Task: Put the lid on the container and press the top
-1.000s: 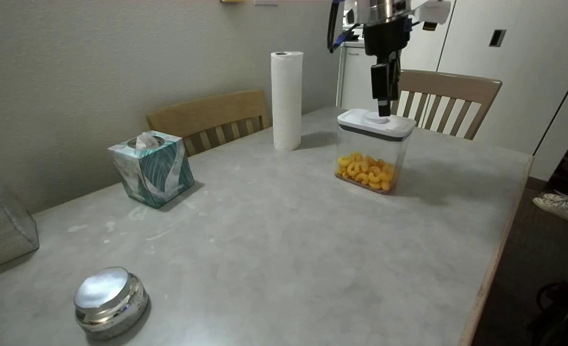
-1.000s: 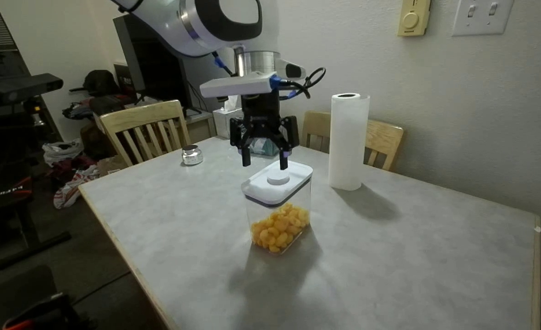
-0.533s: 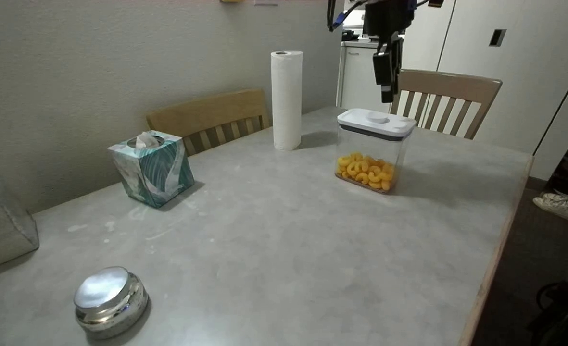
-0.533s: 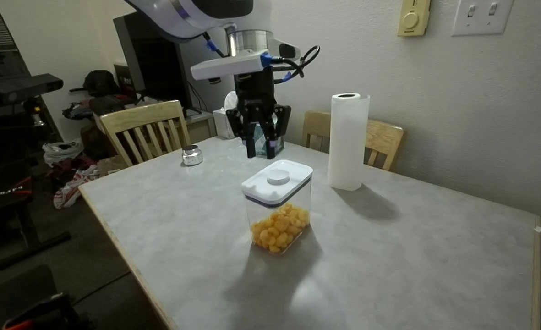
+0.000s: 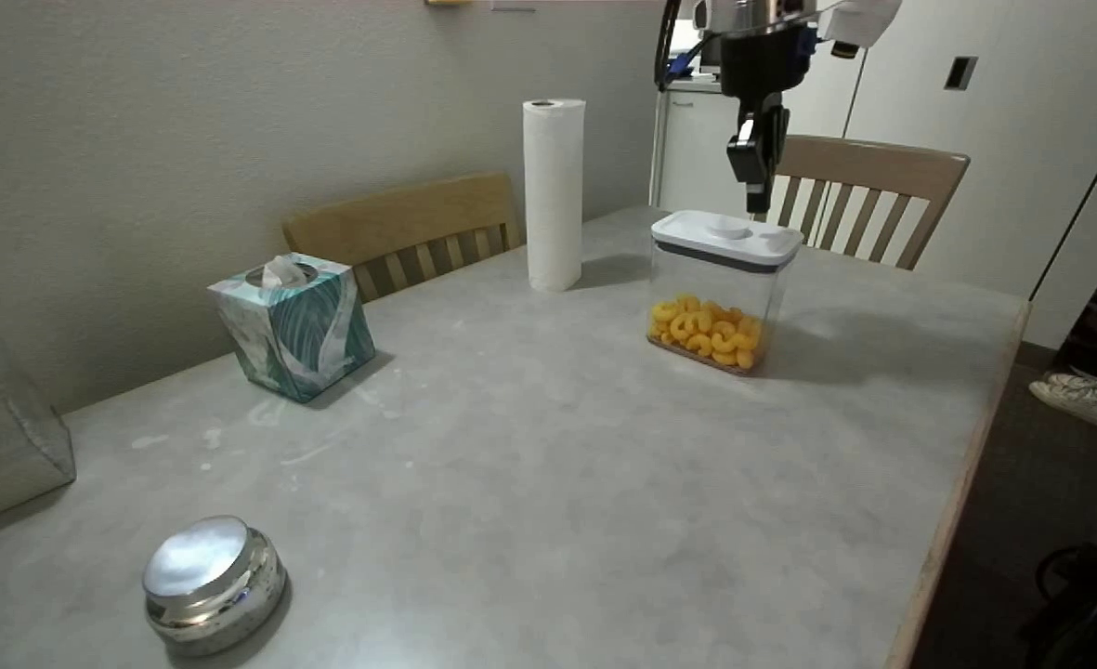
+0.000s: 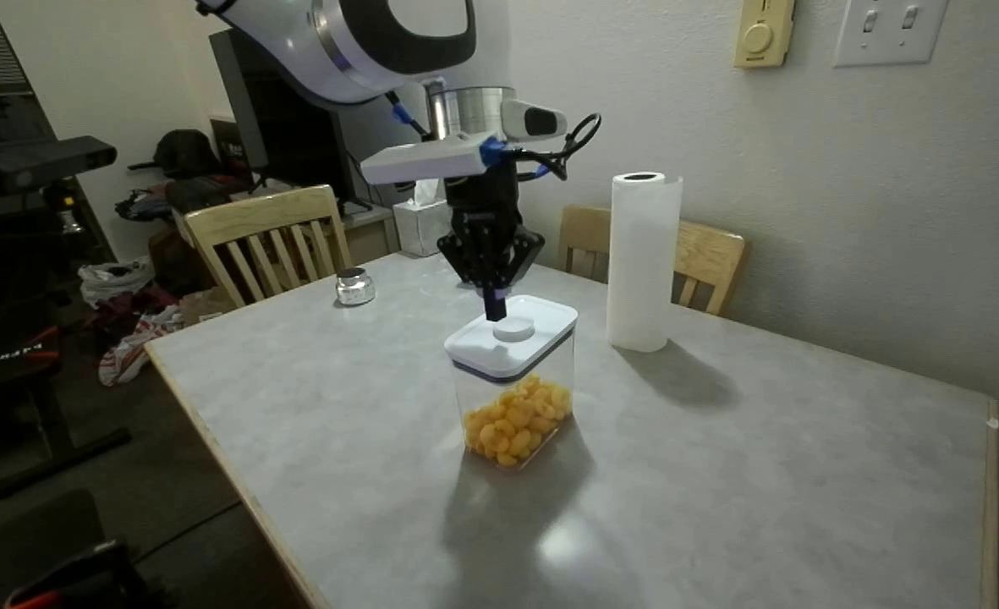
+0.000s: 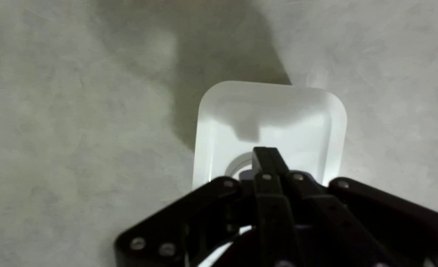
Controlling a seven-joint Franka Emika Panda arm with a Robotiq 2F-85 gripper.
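Observation:
The white lid (image 6: 475, 348) lies flat across the clear container (image 5: 711, 283), its dark seal band showing just below the rim in both exterior views. Yellow-orange snack pieces fill the lower part of the tub. At the lid's centre is the top, a round white button (image 6: 514, 329), standing up from its face. My gripper (image 6: 496, 316) is shut with nothing held, pointing down close over the lid beside the button. In the wrist view the joined fingertips (image 7: 265, 150) hide part of the button and lid. Whether they touch it, I cannot tell.
A paper towel roll (image 5: 554, 195) stands behind the container near the wall. A teal tissue box (image 5: 297, 325), a grey box (image 5: 9, 427) and a shiny metal jar (image 5: 214, 585) are also on the table. Chairs stand along the table's edges.
The fingers were apart above the lid, and have come together. My gripper rose from the lid, then came down again over it. Lid and container have stayed put.

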